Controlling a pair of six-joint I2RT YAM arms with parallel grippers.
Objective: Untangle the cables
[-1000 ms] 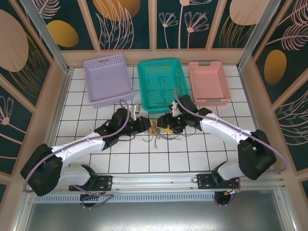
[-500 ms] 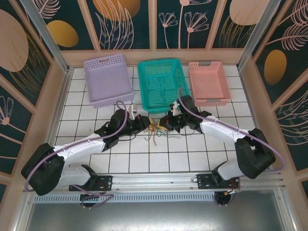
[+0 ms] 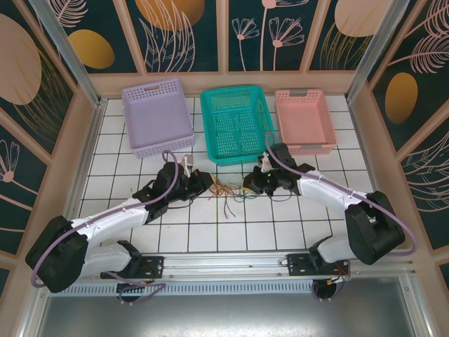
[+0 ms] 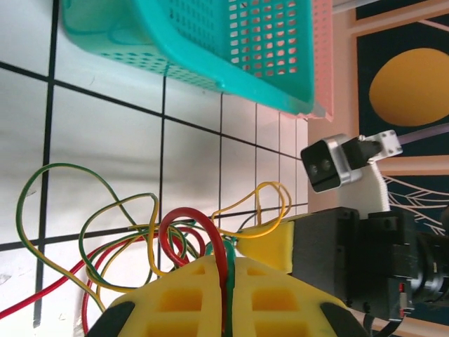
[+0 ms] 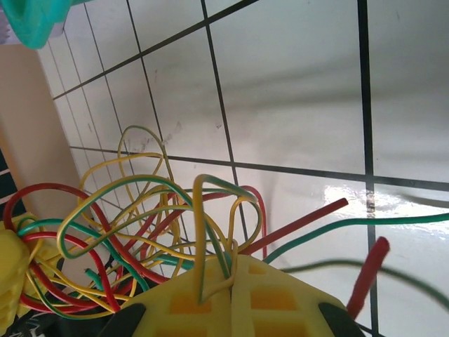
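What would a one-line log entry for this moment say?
task: untangle cables | left end effector: shut on cables | right end effector: shut on cables | tangle: between the two arms

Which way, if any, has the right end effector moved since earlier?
Yes. The right end effector moved rightward, from below the teal basket's middle toward its right corner.

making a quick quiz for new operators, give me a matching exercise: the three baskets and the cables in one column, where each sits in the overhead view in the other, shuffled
1 lilac basket
2 teal basket
3 pink basket
4 cables

a far row, right
b tiled table, nearer than the baskets
c far row, left
d far row, middle

Pairs: 1-c, 2-d, 3-a, 4-b
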